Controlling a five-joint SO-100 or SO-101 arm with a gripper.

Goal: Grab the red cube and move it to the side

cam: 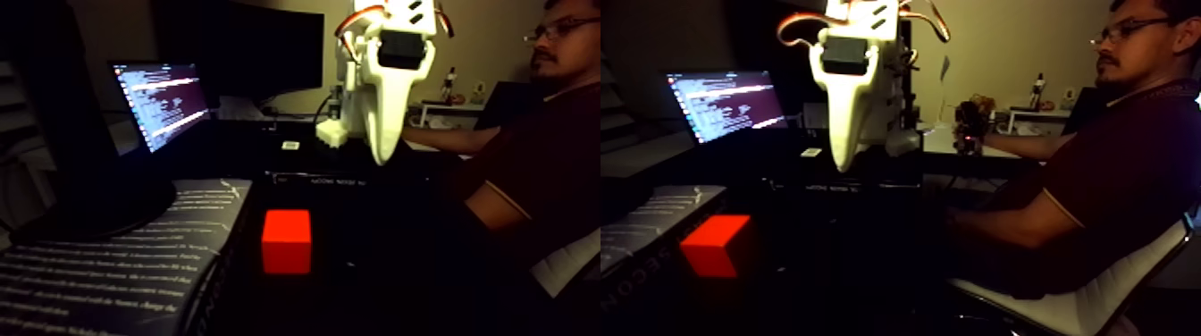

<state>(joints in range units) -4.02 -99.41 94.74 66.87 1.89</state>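
1. Nearest my camera lies an open printed page with pale lines of text (107,268), spread flat at the lower left of the left half of the fixed view.
2. Just right of that page sits the small bright red-orange solid cube (287,241), resting on the dark tabletop (375,268) with nothing touching it; the same cube appears in the right half, turned so two faces show.
3. I see the white plastic end effector (382,152) hanging above and behind the cube, its tapered tip pointing down, well clear of the block and off to its right in the left half.
4. I cannot tell how far the end effector is open: the fingers read as one white wedge from this angle. It has hold of nothing that I can make out.
5. On top of the end effector sits a black servo block (401,49), with orange-and-white wires (357,18) looping out beside it.
6. Behind, at the left, a lit laptop screen with lines of pale text (161,100) glows in the dark room; a large dark monitor (259,49) stands behind it.
7. At the right sits a person in a dark short-sleeved shirt (536,152), wearing glasses, one forearm stretched toward the arm's base.
8. That person's white chair seat (572,259) shows at the lower right of the left half.
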